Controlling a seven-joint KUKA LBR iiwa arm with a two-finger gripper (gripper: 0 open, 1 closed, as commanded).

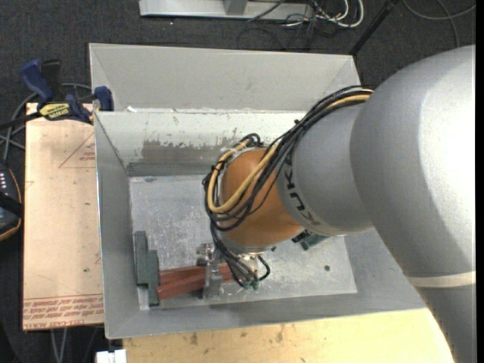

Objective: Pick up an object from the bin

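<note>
At lower centre of the frame we see the gripper [214, 272] at the right end of a reddish-brown rectangular block [180, 282], but cannot tell whether it is open or closed.

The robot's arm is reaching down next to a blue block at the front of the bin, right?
Not quite: the block is reddish-brown, not blue. The camera view shows it lying at the front of the bin, next to a grey block, with the arm reaching down at its right end.
</note>
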